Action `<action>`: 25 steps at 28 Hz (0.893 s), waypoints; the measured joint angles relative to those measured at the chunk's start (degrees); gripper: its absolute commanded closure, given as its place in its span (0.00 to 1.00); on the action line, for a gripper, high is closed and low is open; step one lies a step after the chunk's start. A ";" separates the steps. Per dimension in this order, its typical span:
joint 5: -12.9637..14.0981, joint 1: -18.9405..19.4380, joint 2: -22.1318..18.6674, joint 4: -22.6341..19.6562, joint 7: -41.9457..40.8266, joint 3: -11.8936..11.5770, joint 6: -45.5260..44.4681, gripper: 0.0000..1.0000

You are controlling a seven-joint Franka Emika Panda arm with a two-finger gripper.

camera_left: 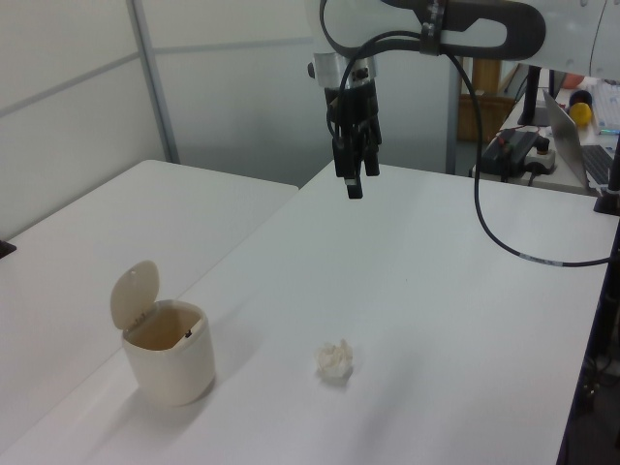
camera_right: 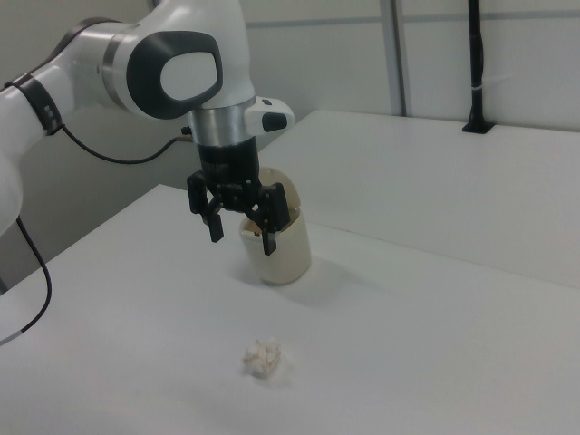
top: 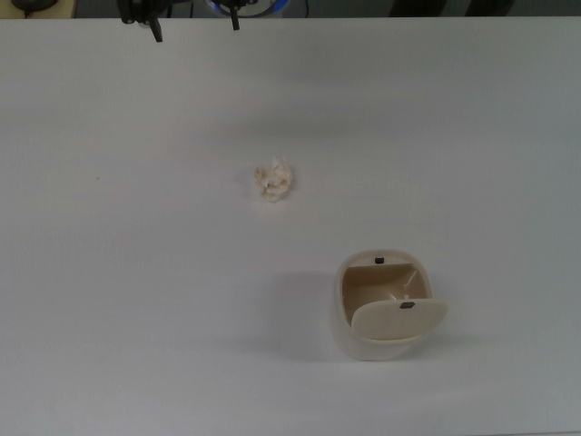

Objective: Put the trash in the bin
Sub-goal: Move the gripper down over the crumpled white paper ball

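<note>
Gripper [camera_right: 242, 233]: released and empty, its two dark fingers spread apart and pointing down; it hangs in the air above the table, touching nothing. In the top view only the fingertips [top: 156, 34] show, at the upper edge.
Arm [camera_right: 172, 68]: white with dark joint panels; in the right view it enters from the right view's left, and in the left view it reaches in from the top, with a black cable [camera_left: 494, 218] looping down beside it.
Trash [top: 273, 179]: a small, crumpled off-white wad of tissue lying on bare table, well apart from the gripper and from the bin; in the top view it sits near the centre, up and to the top view's left of the bin.
Bin [top: 359, 341]: a small rounded cream container standing upright on the table, its tan inside exposed; in the left view it stands to the left view's left of the trash, and in the right view it is partly hidden behind the gripper.
Lid [camera_left: 133, 295]: a cream flap, raised and tilted back from the bin's mouth, attached at the rim; a small dark mark shows on it in the top view.
Table [top: 136, 272]: white and flat, carrying the trash and the bin.
Background: grey wall panels in the left view, with a cluttered desk [camera_left: 557, 145] at its right edge.
</note>
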 measured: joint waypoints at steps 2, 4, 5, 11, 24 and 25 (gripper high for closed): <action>0.00 -0.13 -0.01 0.02 0.00 -0.23 0.00 0.00; 0.02 -0.15 -0.01 -0.10 -0.06 -0.23 0.11 0.00; 0.02 -0.17 0.00 -0.23 -0.06 -0.23 0.23 0.00; 0.13 -0.05 0.09 -2.88 -0.08 -0.10 1.83 0.00; 0.16 2.63 0.58 -16.35 7.33 0.24 16.77 0.00; 0.16 2.72 0.58 -17.10 7.61 0.25 17.58 0.00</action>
